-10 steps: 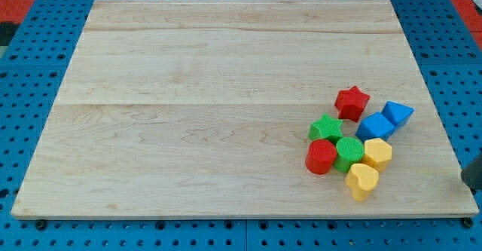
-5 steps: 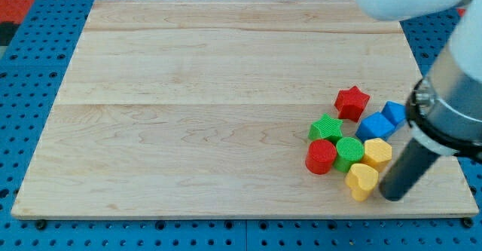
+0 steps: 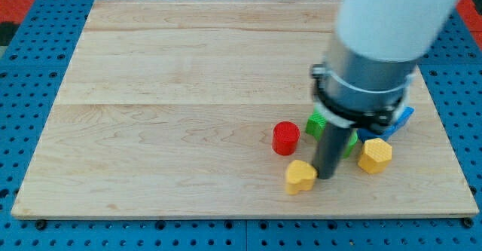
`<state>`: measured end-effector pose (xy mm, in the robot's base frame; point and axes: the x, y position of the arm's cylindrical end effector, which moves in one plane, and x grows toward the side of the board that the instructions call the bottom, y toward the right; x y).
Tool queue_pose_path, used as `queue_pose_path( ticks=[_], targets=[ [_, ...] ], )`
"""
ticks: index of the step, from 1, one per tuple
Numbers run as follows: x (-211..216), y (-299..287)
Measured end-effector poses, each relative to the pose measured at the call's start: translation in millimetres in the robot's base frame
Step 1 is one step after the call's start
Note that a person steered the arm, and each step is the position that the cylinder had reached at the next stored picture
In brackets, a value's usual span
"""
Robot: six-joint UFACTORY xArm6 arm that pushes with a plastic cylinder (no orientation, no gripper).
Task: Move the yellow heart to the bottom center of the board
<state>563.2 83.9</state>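
Observation:
The yellow heart [image 3: 300, 176] lies near the board's bottom edge, right of centre. My tip [image 3: 325, 176] touches its right side. A red cylinder [image 3: 285, 138] stands just above and left of the heart. A yellow hexagon block [image 3: 374, 155] lies to the right of my rod. A green block [image 3: 316, 123] and a blue block [image 3: 404, 119] show only in part behind the arm. The red star is hidden by the arm, the other green and blue blocks only in part.
The wooden board [image 3: 188, 93] lies on a blue pegboard table [image 3: 30, 93]. The arm's white and grey body [image 3: 376, 47] covers the board's right side.
My rod has moved left across the block cluster. The yellow heart has slid left by roughly a block and a half. The red cylinder has also shifted left and up.

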Motion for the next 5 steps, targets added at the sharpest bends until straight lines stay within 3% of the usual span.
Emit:
queue_pose_path(
  ticks=[5],
  targets=[
    [51.5, -5.8]
  ],
)
